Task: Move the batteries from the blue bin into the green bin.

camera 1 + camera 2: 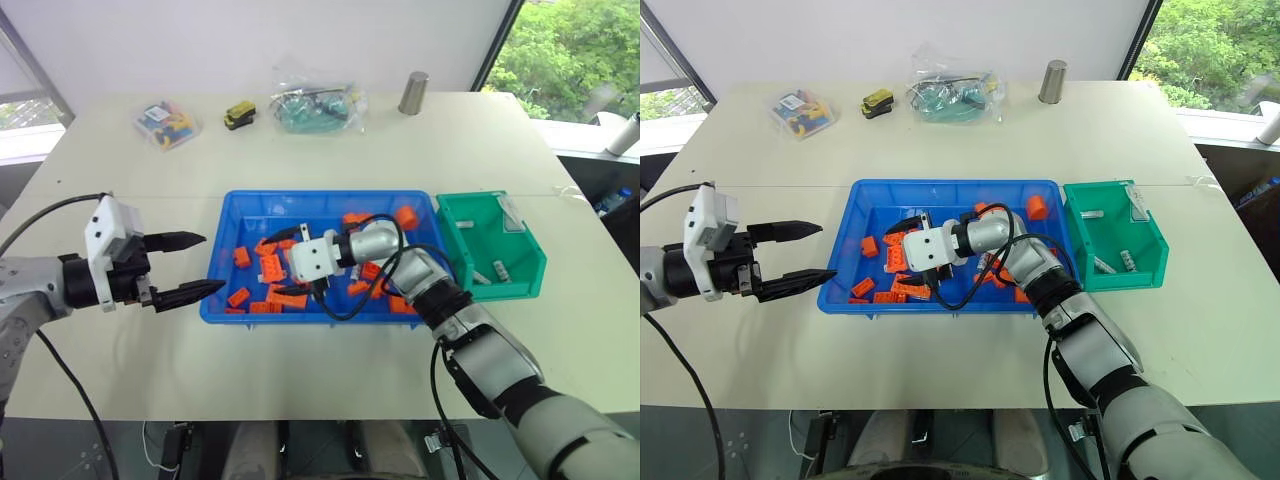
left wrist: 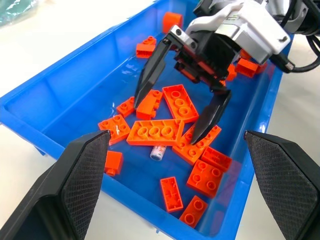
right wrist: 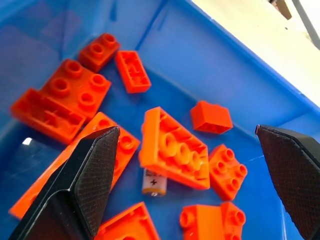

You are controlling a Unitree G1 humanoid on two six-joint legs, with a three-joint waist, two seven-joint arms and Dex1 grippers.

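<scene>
Left eye view | blue bin (image 1: pixel 222 222): orange bricks (image 1: pixel 270 268), batteries | green bin (image 1: pixel 528 268): batteries | both grippers open, empty

A battery (image 3: pixel 153 184) in the blue bin (image 3: pixel 240 75) lies half hidden under an orange brick (image 3: pixel 172 150).

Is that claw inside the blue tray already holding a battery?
No. The right gripper hangs open over orange bricks in the blue tray, and a battery lies loose, half under one brick.
</scene>
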